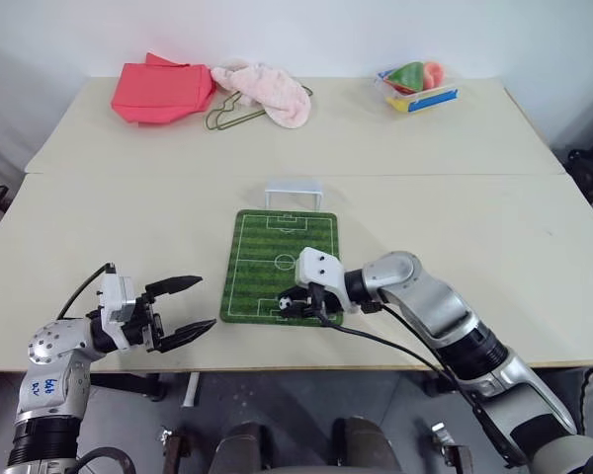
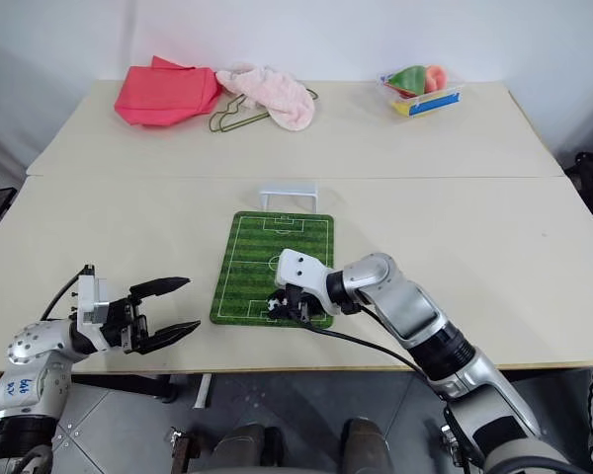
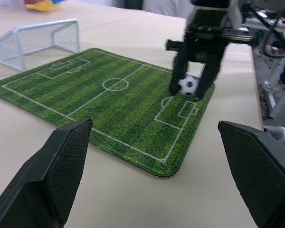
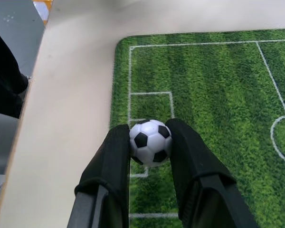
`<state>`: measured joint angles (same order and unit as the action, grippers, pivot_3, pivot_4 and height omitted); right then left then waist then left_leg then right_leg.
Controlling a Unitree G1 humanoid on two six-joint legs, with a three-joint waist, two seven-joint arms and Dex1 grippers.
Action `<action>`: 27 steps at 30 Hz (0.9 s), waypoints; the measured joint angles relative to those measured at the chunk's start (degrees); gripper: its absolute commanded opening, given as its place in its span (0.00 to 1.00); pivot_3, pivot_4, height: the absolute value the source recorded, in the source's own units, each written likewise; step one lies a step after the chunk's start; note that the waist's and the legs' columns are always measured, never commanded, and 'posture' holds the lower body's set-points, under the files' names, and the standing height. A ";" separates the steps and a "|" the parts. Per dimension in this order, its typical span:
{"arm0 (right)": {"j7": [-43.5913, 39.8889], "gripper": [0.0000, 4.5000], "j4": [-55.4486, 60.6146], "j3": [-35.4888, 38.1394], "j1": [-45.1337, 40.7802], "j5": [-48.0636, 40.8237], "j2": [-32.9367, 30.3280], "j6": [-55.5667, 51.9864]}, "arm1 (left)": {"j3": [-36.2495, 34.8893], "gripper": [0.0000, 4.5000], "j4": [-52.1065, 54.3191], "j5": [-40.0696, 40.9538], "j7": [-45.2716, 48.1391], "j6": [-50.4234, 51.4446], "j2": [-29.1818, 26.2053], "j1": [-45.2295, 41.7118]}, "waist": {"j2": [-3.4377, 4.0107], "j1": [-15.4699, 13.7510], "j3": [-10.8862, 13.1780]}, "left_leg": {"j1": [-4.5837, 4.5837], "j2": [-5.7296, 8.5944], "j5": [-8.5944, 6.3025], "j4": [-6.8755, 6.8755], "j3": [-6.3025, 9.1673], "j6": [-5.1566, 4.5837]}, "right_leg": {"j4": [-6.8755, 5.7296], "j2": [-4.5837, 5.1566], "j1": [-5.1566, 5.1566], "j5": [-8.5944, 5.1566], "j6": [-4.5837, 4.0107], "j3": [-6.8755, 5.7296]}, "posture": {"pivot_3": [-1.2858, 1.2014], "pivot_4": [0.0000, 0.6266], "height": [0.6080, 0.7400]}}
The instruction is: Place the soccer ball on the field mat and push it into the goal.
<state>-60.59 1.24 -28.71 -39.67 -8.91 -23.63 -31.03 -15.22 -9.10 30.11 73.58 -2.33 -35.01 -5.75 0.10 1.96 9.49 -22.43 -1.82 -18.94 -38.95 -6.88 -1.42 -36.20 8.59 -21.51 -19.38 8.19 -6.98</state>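
Two pale beige tables (image 1: 455, 237) stand pushed together against a white wall. On the far one lie a red cloth (image 1: 161, 93), a pink towel (image 1: 270, 91) over a wire hanger (image 1: 229, 112), and a clear packet of toy food (image 1: 419, 86).

On the near table the field mat (image 1: 282, 247) lies flat in front of me, its long sides running away from me. The goal (image 1: 295, 191) stands upright on the bare tabletop just past the mat's far edge, right up against it.

My right gripper (image 4: 152, 142) is clenched on the soccer ball (image 4: 150, 142), one black finger on each side of it. It holds the ball over the near end of the mat, at the penalty box on that end. From the left wrist view the ball (image 3: 188, 85) looks to sit at or just above the mat; I cannot tell whether it touches.

My left gripper (image 1: 190, 306) hangs over bare tabletop to the left of the mat, close to it, fingers spread wide and grasping nothing, pointed toward the mat.
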 measured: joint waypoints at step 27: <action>-2.86 0.61 -6.81 0.15 -1.48 2.57 3.09 5.18 | 0.70 1.00 2.01 -0.14 -3.50 -1.44 0.12 1.05 | -0.02 -0.13 0.01 | 0.00 -0.06 -0.01 -0.01 0.03 0.02 | -0.02 0.03 0.01 0.00 0.00 -0.01 | 0.52 0.24 1.00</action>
<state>-63.44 -5.57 -28.57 -41.15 -6.34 -20.55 -25.85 -14.52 -7.08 29.96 70.08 -3.77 -34.88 -4.71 0.09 1.84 9.50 -22.43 -1.88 -18.95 -38.96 -6.85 -1.41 -36.22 8.62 -21.50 -19.38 8.19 -6.99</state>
